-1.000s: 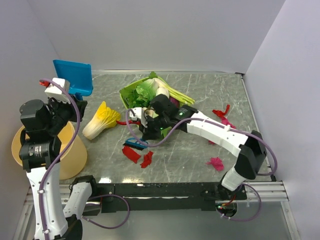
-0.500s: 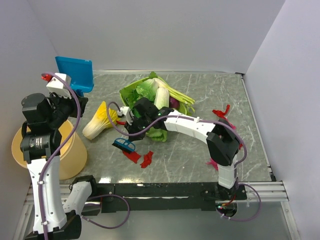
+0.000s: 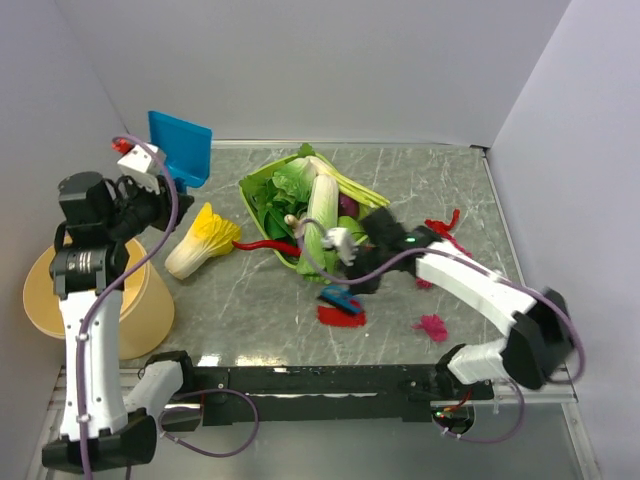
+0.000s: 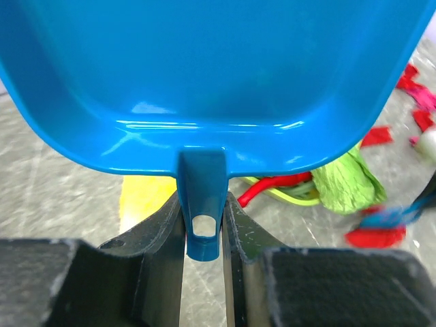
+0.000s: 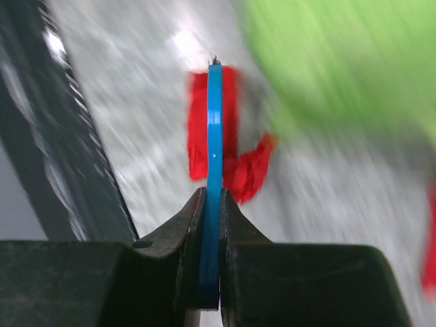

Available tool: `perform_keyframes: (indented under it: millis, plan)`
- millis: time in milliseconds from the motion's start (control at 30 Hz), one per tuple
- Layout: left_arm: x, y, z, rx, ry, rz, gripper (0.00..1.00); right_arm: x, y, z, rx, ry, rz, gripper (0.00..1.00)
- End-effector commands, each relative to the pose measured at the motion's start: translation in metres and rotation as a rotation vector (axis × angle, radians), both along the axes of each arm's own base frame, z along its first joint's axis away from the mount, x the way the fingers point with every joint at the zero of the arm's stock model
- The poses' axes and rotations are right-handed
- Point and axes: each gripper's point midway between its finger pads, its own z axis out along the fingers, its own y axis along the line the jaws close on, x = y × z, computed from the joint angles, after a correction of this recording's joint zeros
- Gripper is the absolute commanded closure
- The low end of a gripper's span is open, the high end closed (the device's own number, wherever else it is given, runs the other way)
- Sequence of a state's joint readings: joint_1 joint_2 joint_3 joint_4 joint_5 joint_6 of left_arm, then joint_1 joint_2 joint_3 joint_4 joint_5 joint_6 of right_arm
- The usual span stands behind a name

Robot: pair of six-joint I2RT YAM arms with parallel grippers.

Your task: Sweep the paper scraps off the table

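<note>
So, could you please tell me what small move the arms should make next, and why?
Probably lower the blue dustpan in the left claw to the table beside the red scraps. The right claw holds the blue brush right over that pile, yet the pan hangs raised at the far left, so nothing can catch them.

The grey-green marbled surface (image 3: 430, 175) shows thin white veins; small paper scraps (image 3: 341, 317) are red and magenta; the scoop-shaped plastic dustpan (image 3: 180, 148) at ten o'clock is bright blue.
</note>
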State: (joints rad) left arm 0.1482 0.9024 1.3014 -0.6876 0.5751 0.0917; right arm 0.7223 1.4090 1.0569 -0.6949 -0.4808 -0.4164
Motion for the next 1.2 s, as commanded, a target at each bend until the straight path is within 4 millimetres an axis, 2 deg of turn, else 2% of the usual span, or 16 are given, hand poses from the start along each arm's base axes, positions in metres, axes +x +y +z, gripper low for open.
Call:
perform_keyframes:
  millis: [0, 33, 67, 133, 167, 267, 333, 367, 533, 700, 833, 967, 1067, 1167]
  plan:
    - [0.006, -0.029, 0.005, 0.023, -0.04, -0.15, 0.99, -0.013, -0.083, 0.01, -0.109, -0.105, -0.021, 1.0]
    - [0.01, -0.034, 0.001, 0.032, -0.024, -0.163, 0.99, -0.007, -0.101, 0.01, -0.145, -0.157, -0.028, 1.0]
    - [0.006, -0.052, -0.001, 0.052, -0.027, -0.232, 0.99, -0.011, -0.111, 0.017, -0.142, -0.206, -0.032, 1.0]
    - [0.005, -0.068, -0.01, 0.073, 0.001, -0.294, 0.99, -0.013, -0.124, 0.018, -0.148, -0.237, -0.045, 1.0]
    - [-0.002, -0.084, -0.013, 0.094, -0.001, -0.362, 0.99, -0.017, -0.125, 0.026, -0.123, -0.262, -0.051, 1.0]
    - [-0.015, -0.108, -0.031, 0.17, 0.043, -0.494, 0.99, -0.02, -0.117, 0.043, -0.052, -0.265, -0.094, 1.0]
    - [-0.032, -0.114, -0.055, 0.229, 0.138, -0.571, 0.99, -0.014, -0.112, 0.057, -0.013, -0.249, -0.183, 1.0]
    - [-0.04, -0.117, -0.058, 0.301, 0.112, -0.645, 0.99, -0.009, -0.111, 0.064, -0.009, -0.244, -0.217, 1.0]
    - [-0.089, -0.101, -0.108, 0.558, 0.217, -0.883, 0.99, 0.008, -0.112, 0.08, 0.028, -0.185, -0.43, 1.0]
    - [-0.117, -0.083, -0.154, 0.787, 0.308, -1.045, 0.99, 0.025, -0.124, 0.093, 0.034, -0.176, -0.614, 1.0]
    - [-0.148, -0.081, -0.198, 0.925, 0.399, -1.181, 0.99, 0.031, -0.132, 0.096, 0.003, -0.167, -0.676, 1.0]
    - [-0.16, -0.084, -0.23, 1.031, 0.458, -1.247, 0.99, 0.033, -0.143, 0.097, -0.05, -0.181, -0.722, 1.0]
    - [-0.16, -0.088, -0.256, 1.119, 0.515, -1.227, 0.99, 0.03, -0.148, 0.092, -0.089, -0.173, -0.717, 1.0]
    - [-0.152, -0.107, -0.271, 1.094, 0.541, -1.165, 0.99, 0.023, -0.154, 0.08, -0.144, -0.139, -0.704, 1.0]
